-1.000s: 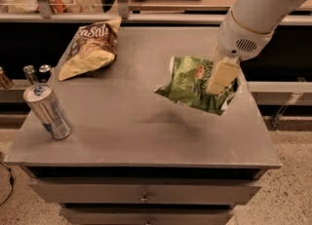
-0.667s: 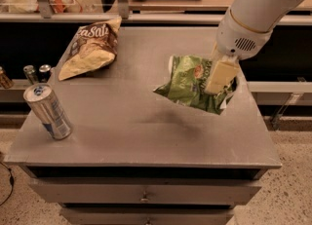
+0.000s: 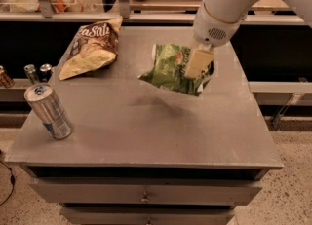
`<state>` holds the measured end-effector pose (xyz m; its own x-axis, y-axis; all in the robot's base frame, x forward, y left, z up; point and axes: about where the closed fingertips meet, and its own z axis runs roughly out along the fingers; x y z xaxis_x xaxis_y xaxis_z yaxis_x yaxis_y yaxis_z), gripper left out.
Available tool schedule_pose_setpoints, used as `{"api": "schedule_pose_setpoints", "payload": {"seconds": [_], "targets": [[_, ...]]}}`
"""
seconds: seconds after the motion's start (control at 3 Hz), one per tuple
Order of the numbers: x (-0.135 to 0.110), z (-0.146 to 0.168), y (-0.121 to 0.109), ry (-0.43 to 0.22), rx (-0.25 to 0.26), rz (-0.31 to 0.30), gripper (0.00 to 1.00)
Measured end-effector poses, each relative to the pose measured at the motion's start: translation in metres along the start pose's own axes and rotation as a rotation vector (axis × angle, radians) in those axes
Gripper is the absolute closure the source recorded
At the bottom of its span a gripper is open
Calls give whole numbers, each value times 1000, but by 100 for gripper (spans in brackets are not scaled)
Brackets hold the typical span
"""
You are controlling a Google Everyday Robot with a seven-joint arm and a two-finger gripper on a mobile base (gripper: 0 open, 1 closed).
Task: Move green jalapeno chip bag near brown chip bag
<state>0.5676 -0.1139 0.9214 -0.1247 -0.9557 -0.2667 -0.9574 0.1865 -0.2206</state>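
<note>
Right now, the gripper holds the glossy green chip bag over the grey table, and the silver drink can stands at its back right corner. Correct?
No. In the camera view the silver drink can stands at the grey table's front left corner. The gripper holds the glossy green chip bag over the table's right half.

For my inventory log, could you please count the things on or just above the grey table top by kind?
Chip bags: 2, the brown chip bag lying at the back left, and the green chip bag held above the table by the gripper, right of centre.
Drink cans: 1, the silver can at the front left.
Total: 3.
</note>
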Motion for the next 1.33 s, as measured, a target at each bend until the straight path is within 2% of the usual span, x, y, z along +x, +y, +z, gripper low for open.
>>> {"api": "schedule_pose_setpoints", "payload": {"seconds": [0.33,0.67,1.0,1.33], "targets": [[-44,5,-44,-43,59,-52,100],[-82,5,-80,-91,132,-68,100],[-108,14,-109,-145,173,-45,100],[-119,29,-129,-180,207,8,100]]}}
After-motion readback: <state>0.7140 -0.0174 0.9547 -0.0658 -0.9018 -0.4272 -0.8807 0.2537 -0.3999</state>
